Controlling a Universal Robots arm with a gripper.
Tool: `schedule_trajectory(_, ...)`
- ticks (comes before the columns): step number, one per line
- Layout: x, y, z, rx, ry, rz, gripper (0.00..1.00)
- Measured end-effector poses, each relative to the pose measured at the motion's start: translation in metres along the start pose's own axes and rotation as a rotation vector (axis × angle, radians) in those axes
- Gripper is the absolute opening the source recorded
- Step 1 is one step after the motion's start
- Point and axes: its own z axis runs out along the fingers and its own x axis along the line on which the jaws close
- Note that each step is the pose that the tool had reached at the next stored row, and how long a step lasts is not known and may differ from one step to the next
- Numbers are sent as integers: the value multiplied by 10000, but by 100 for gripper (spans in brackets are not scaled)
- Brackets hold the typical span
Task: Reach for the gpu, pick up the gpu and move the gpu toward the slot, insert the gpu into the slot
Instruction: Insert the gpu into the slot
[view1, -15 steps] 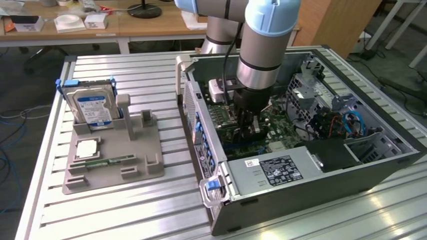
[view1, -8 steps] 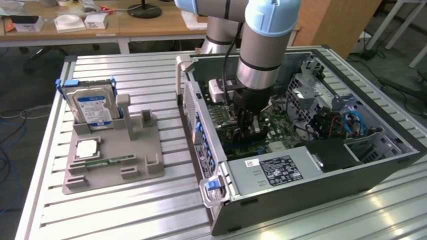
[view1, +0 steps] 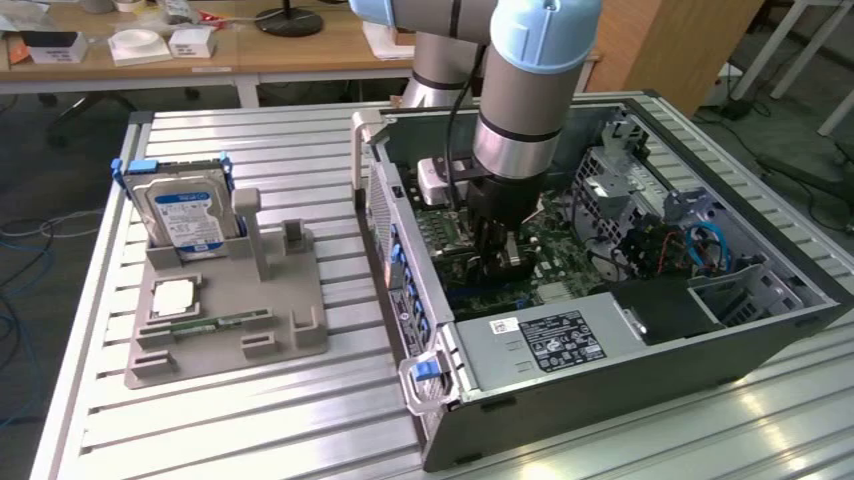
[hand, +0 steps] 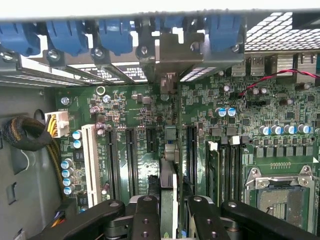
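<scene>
The gpu (hand: 169, 150) appears edge-on in the wrist view as a thin dark card, its pale metal bracket (hand: 170, 55) up against the case's rear openings. My gripper (hand: 174, 217) is shut on it, one black finger (hand: 145, 215) on each side. The card stands upright over the green motherboard (hand: 130, 110), in line with a slot between the black expansion slots (hand: 131, 160); that slot is hidden under the card, and I cannot tell whether the card is seated. In the exterior view my gripper (view1: 491, 255) is low inside the open computer case (view1: 601, 390).
Blue retention clips (hand: 115, 35) line the case's rear edge. A sleeved cable bundle (hand: 25, 135) and the CPU socket (hand: 280, 200) flank the slots. On the table beside the case, a grey fixture (view1: 267, 340) holds a blue-labelled hard drive (view1: 187, 215) and a green memory stick (view1: 214, 325).
</scene>
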Motion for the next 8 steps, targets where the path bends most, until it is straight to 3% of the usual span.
schedule_trajectory(8,1,-4,-66,-4,8,-25,26)
